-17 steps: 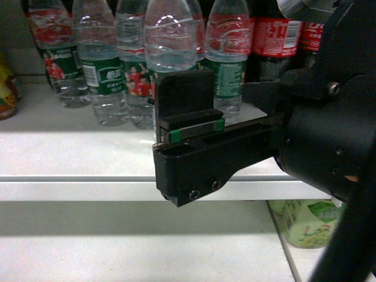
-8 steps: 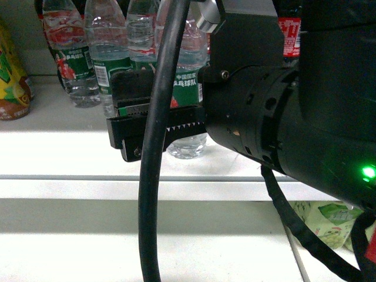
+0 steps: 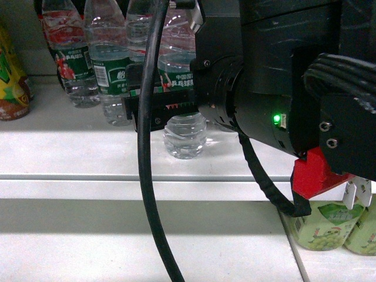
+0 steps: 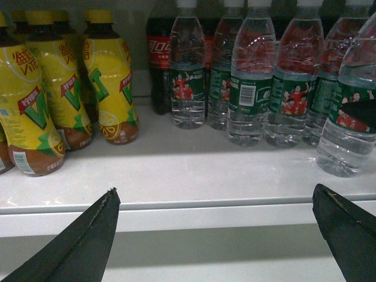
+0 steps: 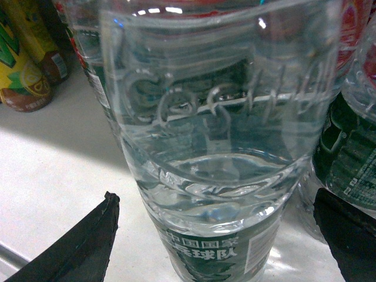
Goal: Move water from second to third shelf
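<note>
A row of other green-labelled water bottles (image 4: 251,76) is standing along the back of the white shelf (image 4: 176,170), with dark cola bottles (image 4: 158,59) behind them and yellow-labelled drink bottles (image 4: 111,82) crowding the left end. On the shelf below, pale green-labelled drinks (image 3: 326,226) are showing at the right.

In the head view the right arm's black body and a thick black cable (image 3: 147,176) are blocking most of the scene, so only the base and parts of the label and clear upper body of the water (image 3: 183,132) are showing there. The bottle's cap is cut off in every view.

The water is standing upright at the front of the row, apart from the shelf's front edge. The right gripper (image 5: 217,235) is reaching around it: its two dark fingers (image 5: 82,247) are sitting spread on either side of the bottle, with gaps visible, and the bottle is filling the right wrist view between them. The left gripper (image 4: 217,235) is hanging in front of the shelf edge, its fingers wide apart, holding nothing.
</note>
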Available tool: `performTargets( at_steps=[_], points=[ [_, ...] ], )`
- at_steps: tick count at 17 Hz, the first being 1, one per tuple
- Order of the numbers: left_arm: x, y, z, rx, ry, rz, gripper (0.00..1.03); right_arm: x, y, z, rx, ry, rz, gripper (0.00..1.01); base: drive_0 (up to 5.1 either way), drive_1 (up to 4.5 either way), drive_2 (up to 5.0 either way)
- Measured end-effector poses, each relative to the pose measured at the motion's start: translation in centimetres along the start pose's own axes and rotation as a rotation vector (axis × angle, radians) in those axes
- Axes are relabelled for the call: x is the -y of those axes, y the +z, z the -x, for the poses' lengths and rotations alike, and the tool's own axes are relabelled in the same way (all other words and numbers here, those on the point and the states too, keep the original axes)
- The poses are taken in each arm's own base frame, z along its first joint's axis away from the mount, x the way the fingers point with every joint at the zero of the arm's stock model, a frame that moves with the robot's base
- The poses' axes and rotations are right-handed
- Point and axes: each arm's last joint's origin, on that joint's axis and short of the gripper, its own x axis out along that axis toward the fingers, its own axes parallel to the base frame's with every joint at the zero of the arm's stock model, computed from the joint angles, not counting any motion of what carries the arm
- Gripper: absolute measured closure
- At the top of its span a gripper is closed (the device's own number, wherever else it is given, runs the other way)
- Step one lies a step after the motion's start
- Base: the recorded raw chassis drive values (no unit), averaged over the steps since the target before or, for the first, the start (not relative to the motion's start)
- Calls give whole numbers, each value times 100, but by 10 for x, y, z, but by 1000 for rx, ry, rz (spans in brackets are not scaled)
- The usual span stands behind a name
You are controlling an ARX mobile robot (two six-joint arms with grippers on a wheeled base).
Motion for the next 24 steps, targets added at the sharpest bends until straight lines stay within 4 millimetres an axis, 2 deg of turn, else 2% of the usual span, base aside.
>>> performTargets(
  at_steps=[6, 7, 8, 9, 11, 15, 16, 20, 23, 24],
  points=[
    [0, 0, 0, 0, 0, 0, 5, -9, 2, -18, 6, -52, 5, 3, 0, 0, 0],
    [0, 0, 0, 0, 0, 0, 5, -9, 1, -20, 2, -64, 6, 6, 0, 0, 0],
    [0, 0, 0, 0, 0, 0, 5, -9, 1, -20, -2, -68, 7, 15, 0, 0, 0],
    [0, 0, 0, 0, 0, 0, 5, -8, 1, -20, -1, -71, 7, 28, 0, 0, 0],
    [0, 0, 0, 0, 0, 0, 5, -8, 1, -20, 0, -75, 3, 41, 0, 0, 0],
    [0, 0, 0, 0, 0, 0, 5, -8, 2, -20, 4, -75, -1, 59, 0, 0, 0],
    [0, 0, 0, 0, 0, 0, 5, -9, 3, -19, 6, -74, -2, 60, 0, 0, 0],
    [0, 0, 0, 0, 0, 0, 5, -7, 1, -2, -3, -53, 0, 61, 0, 0, 0],
    [0, 0, 0, 0, 0, 0, 5, 2, -4, 25, -14, -41, -1, 61, 0, 0, 0],
    [0, 0, 0, 0, 0, 0, 5, 11, -8, 42, -16, -33, -3, 61, 0, 0, 0]
  ],
)
